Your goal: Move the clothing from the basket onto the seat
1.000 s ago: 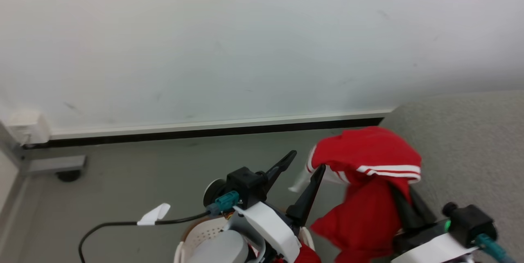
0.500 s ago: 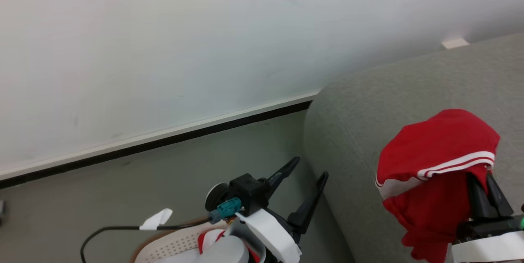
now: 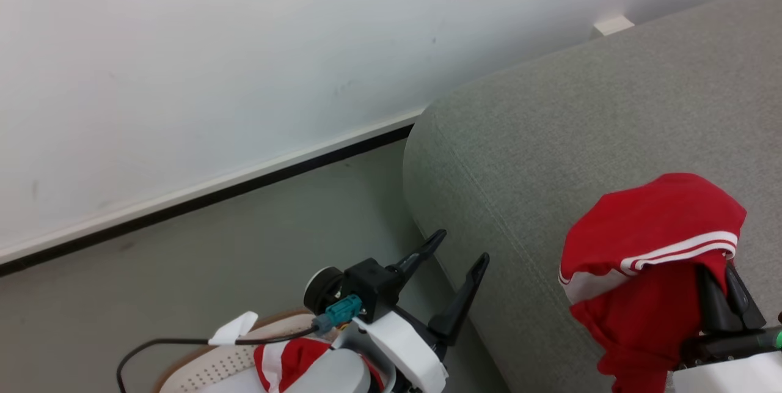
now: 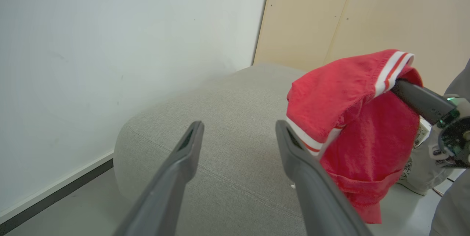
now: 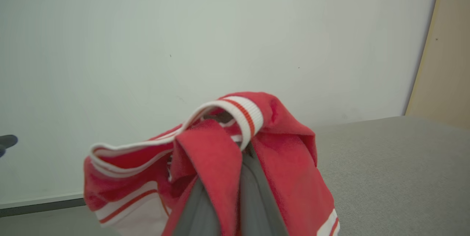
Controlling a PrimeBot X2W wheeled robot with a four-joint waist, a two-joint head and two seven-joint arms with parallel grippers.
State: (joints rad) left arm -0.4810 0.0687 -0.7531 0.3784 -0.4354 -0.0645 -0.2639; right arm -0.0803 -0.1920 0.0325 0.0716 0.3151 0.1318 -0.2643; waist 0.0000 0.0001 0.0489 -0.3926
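The right gripper (image 3: 726,298) was clamped shut on a red garment with white stripes (image 3: 647,240), which draped over its fingertips and hung down past them. A second earlier that garment had hung just left of the seat, over the floor. The robot had since turned right, swinging the whole head view, and the garment now hung over the near right part of the grey seat (image 3: 550,136). Whether its hem touched the fabric could not be told. The left gripper (image 3: 461,246) was spread wide and empty at the seat's left edge. The basket (image 3: 214,365) stood at the near left with another red and white piece (image 3: 287,359) in it. The carry looked nearly done. What remained was probably to lower and let go, then return to the basket.
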